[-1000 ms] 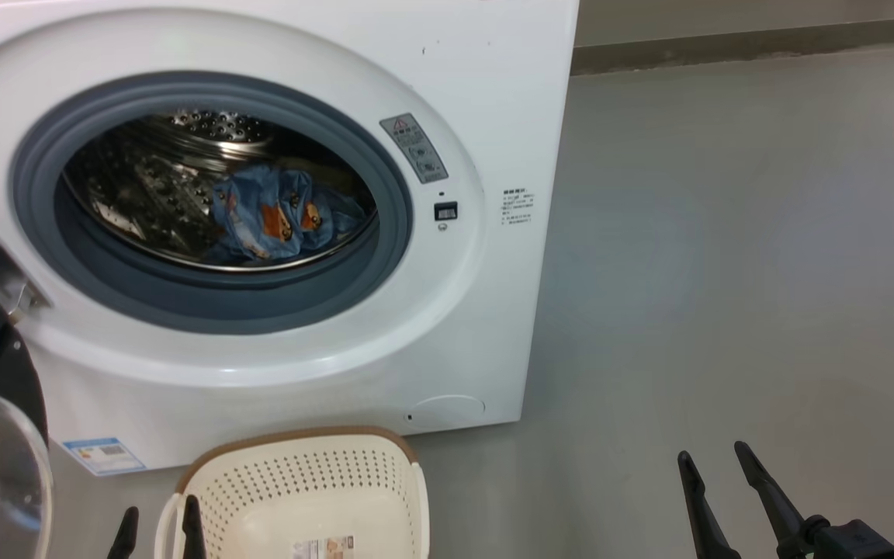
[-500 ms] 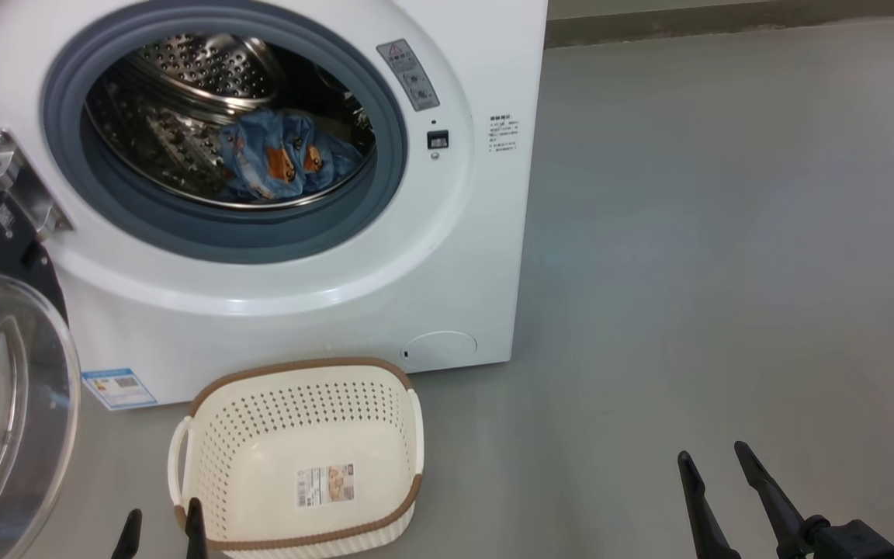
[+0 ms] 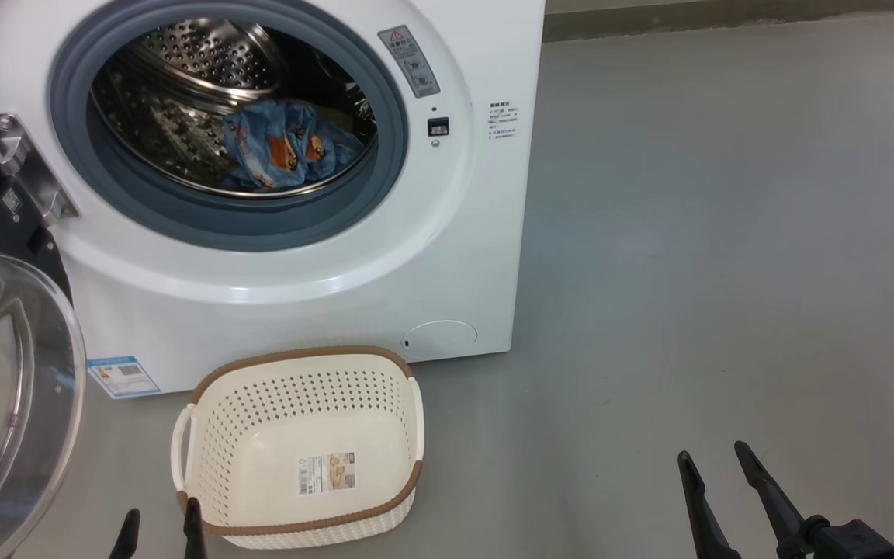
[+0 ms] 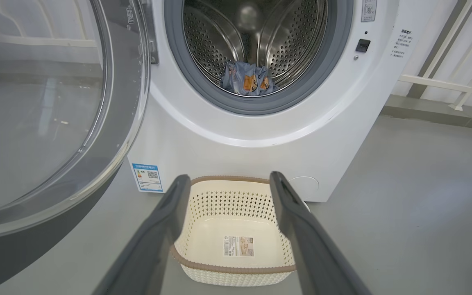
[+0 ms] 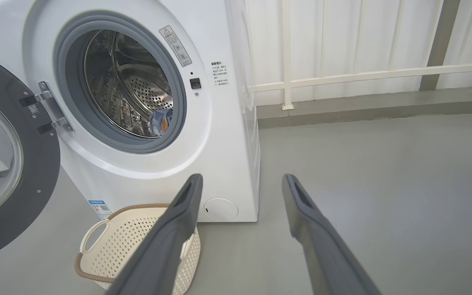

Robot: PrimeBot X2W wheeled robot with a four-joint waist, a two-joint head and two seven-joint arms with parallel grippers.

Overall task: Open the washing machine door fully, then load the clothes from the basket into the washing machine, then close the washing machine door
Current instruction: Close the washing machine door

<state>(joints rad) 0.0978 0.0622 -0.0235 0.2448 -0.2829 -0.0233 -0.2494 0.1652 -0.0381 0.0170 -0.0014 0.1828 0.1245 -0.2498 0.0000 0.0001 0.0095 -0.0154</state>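
The white washing machine (image 3: 447, 256) stands with its door (image 3: 5, 388) swung wide open to the left, glass bowl facing me. Inside the steel drum lies the light blue bundle of clothes (image 3: 284, 147) with orange-brown figures, also visible as clothes (image 4: 247, 80). The cream basket (image 3: 299, 446) sits on the floor in front of the machine with just a label sticker on its base. My left gripper (image 3: 158, 519) is open at the basket's near left corner. Off to the right above bare floor, my right gripper (image 3: 715, 458) is open and holds nothing.
Grey floor (image 3: 726, 233) spreads wide to the right of the machine. A white railing (image 5: 363, 76) and a low kerb run along the wall behind. The open door (image 5: 2, 164) takes up the space left of the basket.
I have rolled back from the machine, so the machine shifted up in view and the whole basket came into sight. Both grippers hold the same place in the picture.
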